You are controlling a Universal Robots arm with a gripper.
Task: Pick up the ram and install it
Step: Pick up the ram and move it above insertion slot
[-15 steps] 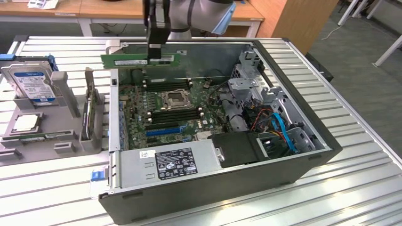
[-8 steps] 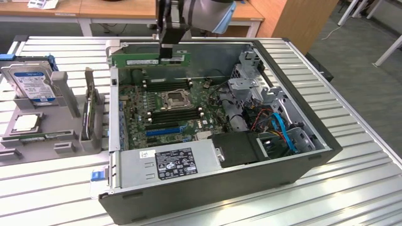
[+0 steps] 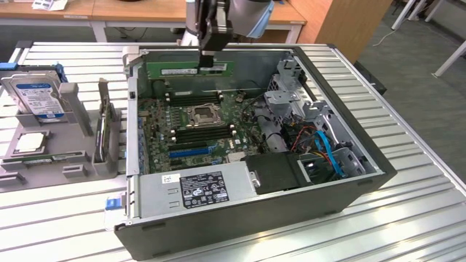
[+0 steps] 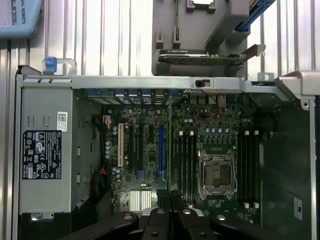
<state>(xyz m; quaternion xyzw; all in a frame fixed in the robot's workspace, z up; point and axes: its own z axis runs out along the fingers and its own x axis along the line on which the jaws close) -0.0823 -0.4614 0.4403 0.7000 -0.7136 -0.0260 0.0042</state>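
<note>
The ram [image 3: 185, 69], a long thin green stick with small dark chips, hangs level above the middle of the open computer case [image 3: 350, 188]. My gripper [image 3: 207, 59] is shut on its upper edge, right of the stick's middle in the exterior view. The wrist view has the ram [image 4: 171, 150] edge-on as a thin line running out from between the fingertips [image 4: 163, 196]. It sits over the motherboard, beside the black memory slots [image 4: 184, 160] next to the CPU socket [image 4: 216, 172]. In the exterior view the memory slots [image 3: 195, 98] lie below and farther away than the stick.
A grey parts stand [image 3: 43, 155] on the exterior view's left holds a silver hard drive [image 3: 35, 94] and an upright expansion card [image 3: 108, 131]. Inside the case are the power supply [image 3: 196, 188], a metal drive cage [image 3: 291, 101] and blue cables [image 3: 331, 153].
</note>
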